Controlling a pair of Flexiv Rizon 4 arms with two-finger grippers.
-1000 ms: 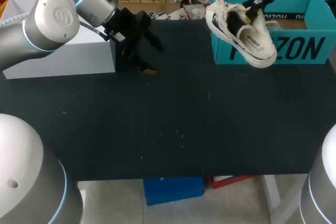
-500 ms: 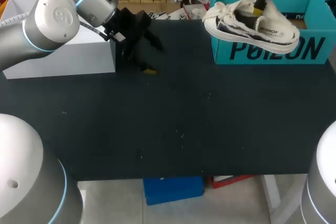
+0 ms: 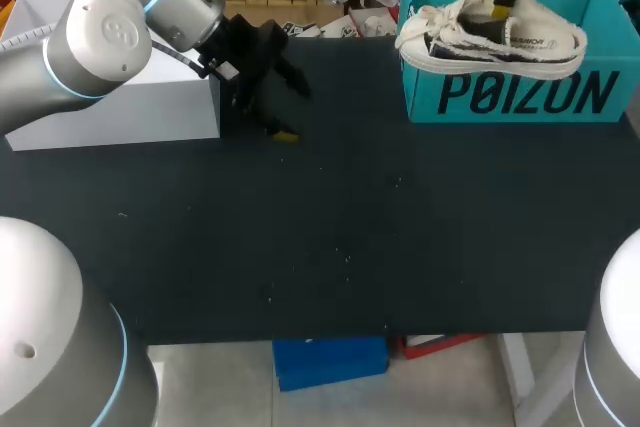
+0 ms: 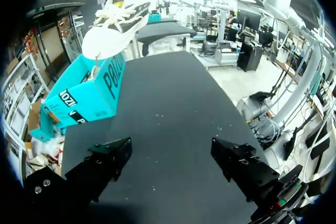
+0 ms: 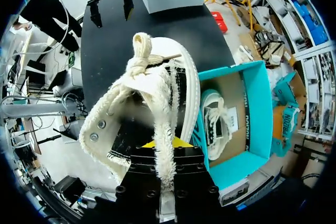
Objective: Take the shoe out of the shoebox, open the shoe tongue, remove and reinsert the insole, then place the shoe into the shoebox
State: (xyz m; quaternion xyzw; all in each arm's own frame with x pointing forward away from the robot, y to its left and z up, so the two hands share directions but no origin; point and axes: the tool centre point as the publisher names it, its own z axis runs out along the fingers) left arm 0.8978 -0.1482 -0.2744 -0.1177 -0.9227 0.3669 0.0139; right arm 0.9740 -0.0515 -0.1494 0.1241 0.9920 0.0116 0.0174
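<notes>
Gripping shoe (image 3: pixel 500 35) by its collar in right gripper (image 3: pixel 502 9) above shoebox (image 3: pixel 520 97) — probably the placing step, with left gripper (image 4: pixel 170 158) wide open, empty. Next: lower in, release.

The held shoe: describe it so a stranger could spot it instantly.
Look to the teal shoebox at the table's far right. Above its front wall hangs a cream sneaker with frayed edges, gripped by the right gripper. Its twin lies inside the box; this one is airborne.

Black table (image 3: pixel 330 207): teal shoebox (image 3: pixel 520 97) far right, white box (image 3: pixel 165 107) far left.
</notes>
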